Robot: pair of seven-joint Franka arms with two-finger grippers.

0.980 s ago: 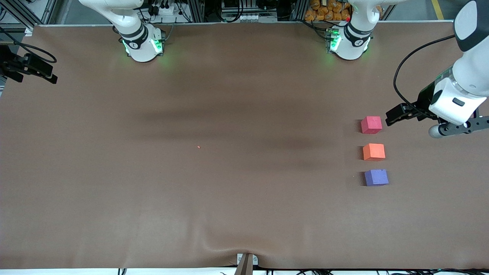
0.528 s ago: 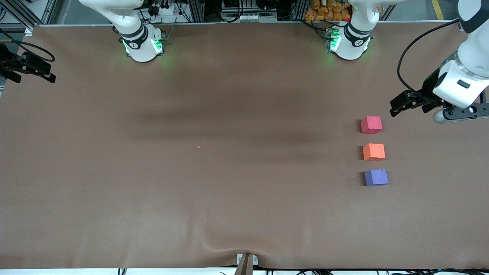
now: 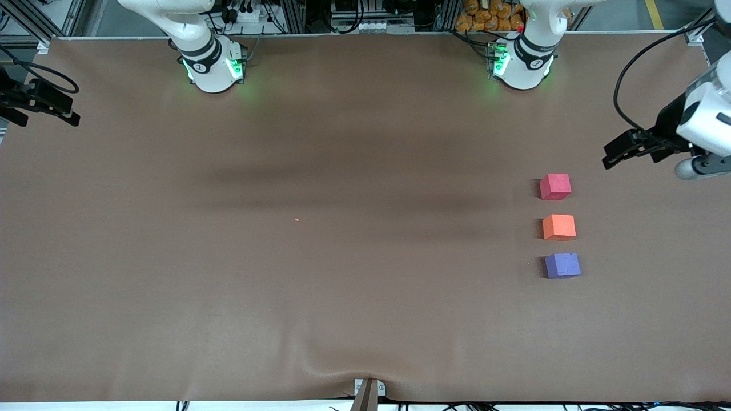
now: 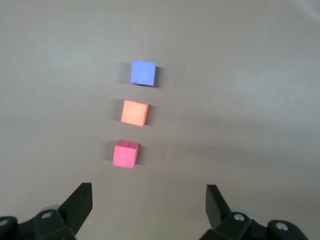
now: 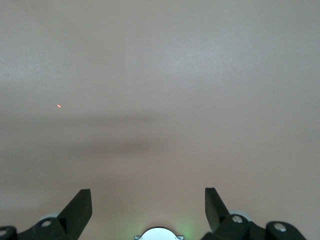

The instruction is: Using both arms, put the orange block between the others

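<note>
Three small cubes lie in a row on the brown table toward the left arm's end. The orange block [image 3: 559, 226] [image 4: 134, 112] is the middle one. The pinkish-red cube [image 3: 555, 186] [image 4: 125, 154] lies farther from the front camera, and the purple cube [image 3: 562, 265] [image 4: 143, 73] lies nearer. My left gripper [image 3: 703, 165] [image 4: 147, 193] hangs open and empty in the air, off to the side of the pinkish-red cube near the table's end. My right gripper [image 5: 147, 197] is open and empty over bare table at the right arm's end.
A tiny orange speck [image 3: 297, 220] [image 5: 59, 106] lies near the table's middle. A small metal bracket [image 3: 369, 390] sits at the table edge nearest the front camera. The right arm's green-lit base [image 3: 212, 67] and the left arm's [image 3: 521, 64] stand along the edge farthest from that camera.
My left gripper has drawn away from the pinkish-red cube toward the table's end and the bases. The right wrist has drifted slightly outward. The cubes have not moved.
</note>
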